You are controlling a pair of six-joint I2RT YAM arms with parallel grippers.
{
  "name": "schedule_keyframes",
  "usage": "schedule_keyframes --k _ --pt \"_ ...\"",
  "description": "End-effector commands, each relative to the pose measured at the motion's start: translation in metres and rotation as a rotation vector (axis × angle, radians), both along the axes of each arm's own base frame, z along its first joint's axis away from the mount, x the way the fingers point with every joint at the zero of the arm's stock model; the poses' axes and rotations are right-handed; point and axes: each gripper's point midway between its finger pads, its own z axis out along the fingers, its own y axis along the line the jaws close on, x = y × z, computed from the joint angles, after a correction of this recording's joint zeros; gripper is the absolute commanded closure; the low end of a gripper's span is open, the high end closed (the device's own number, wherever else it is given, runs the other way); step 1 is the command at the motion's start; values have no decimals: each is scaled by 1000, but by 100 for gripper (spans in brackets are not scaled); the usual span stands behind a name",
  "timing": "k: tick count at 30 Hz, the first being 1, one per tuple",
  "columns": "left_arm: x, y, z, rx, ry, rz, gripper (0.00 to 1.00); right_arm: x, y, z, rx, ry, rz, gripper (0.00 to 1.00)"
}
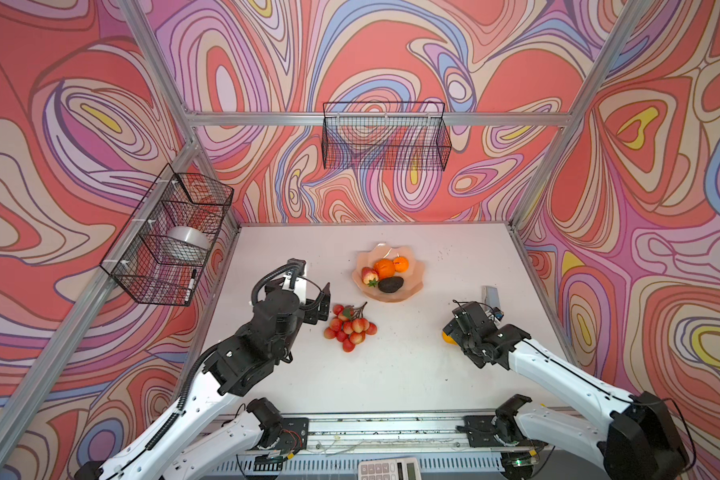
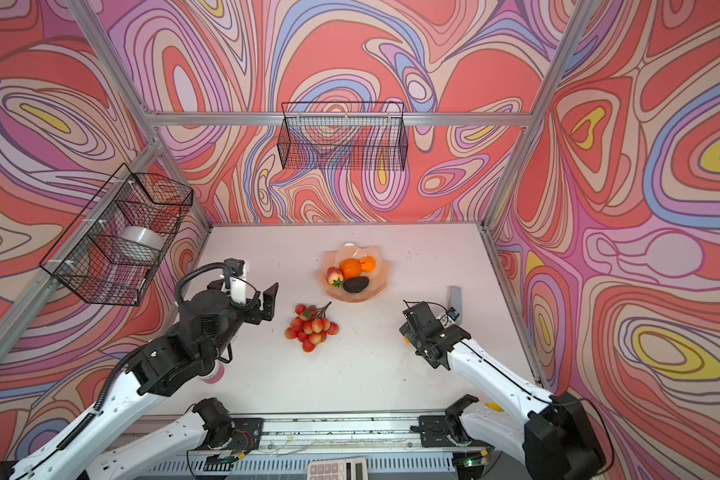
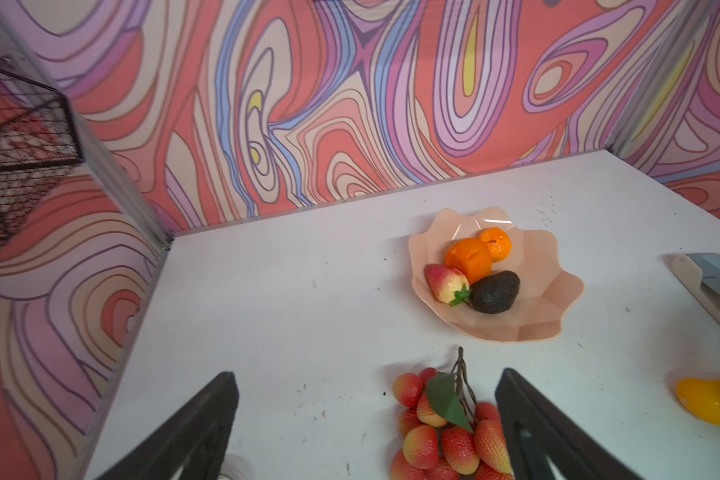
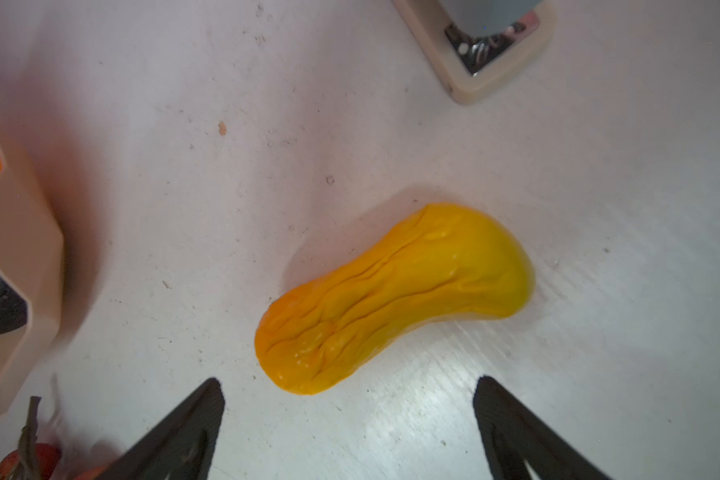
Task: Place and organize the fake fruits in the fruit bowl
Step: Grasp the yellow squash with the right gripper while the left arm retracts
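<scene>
Left gripper (image 3: 366,376) hangs with jaws apart and empty, just left of the bunch (image 1: 350,328) lying on the table (image 1: 391,374). Behind it, the bowl (image 1: 412,286) holds 2 oranges (image 1: 385,268), a strawberry (image 1: 368,275) and an avocado (image 1: 390,284). Well right, the yellow fruit (image 4: 391,299) lies under the right gripper (image 4: 348,381), whose jaws are spread wide and hold nothing.

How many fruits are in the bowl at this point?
4. In the bowl: a big orange in the middle, a small orange just right of it, a strawberry at the left, an avocado in front. None looks hidden.
</scene>
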Motion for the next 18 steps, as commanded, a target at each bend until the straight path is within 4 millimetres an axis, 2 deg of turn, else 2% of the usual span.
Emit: schedule_keyframes --k 1,5,8,14,18 --pt "-12 35 7 87 -56 105 1 12 0 0 4 -32 -44 2" --pt "-21 52 13 103 -98 154 0 18 2 -5 2 -20 -64 2" --pt "-25 57 11 87 -112 162 0 24 1 -7 -11 -24 -86 2" --pt "-26 56 3 80 -99 158 0 31 0 -15 -29 -3 -108 2" --pt "-24 50 -3 79 -84 132 0 32 1 -22 -30 9 -110 7"
